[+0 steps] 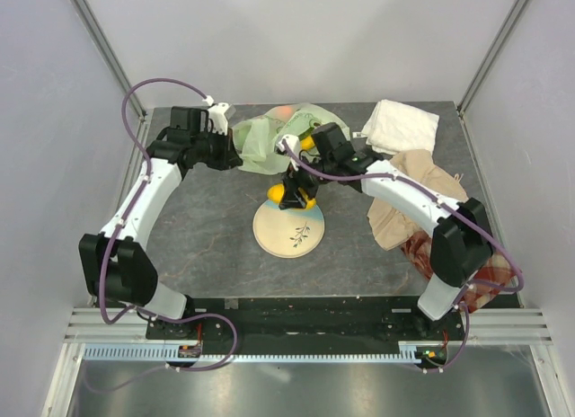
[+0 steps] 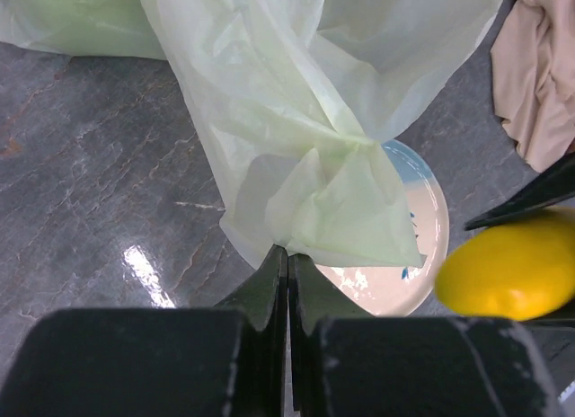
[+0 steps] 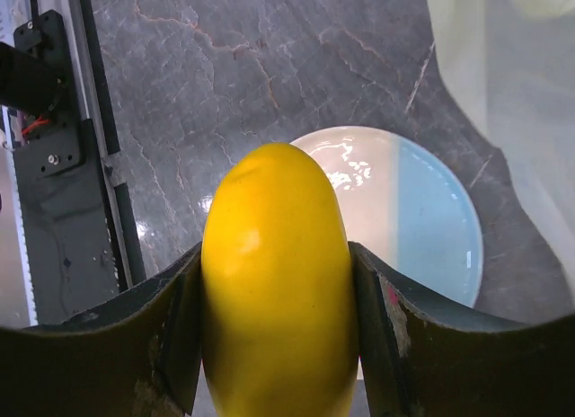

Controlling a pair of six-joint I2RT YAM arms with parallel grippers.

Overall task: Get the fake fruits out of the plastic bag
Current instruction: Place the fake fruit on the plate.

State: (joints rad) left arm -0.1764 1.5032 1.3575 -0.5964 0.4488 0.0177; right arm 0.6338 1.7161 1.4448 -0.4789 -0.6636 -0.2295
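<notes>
The right fingers (image 3: 377,336) clamp the yellow mango (image 3: 274,282) from both sides, its long axis running out along them. The plate (image 3: 422,219) lies directly beneath and slightly ahead on the tabletop (image 2: 90,165), so setting the mango down looks like a short descent. The left fingers (image 2: 265,291), pressed together, appear to pinch a fold of the plastic bag (image 2: 296,120), which lies just beyond the plate.

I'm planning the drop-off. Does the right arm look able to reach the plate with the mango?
Probably yes: the right end effector holds the mango over the plate, and nothing shows between them.
</notes>
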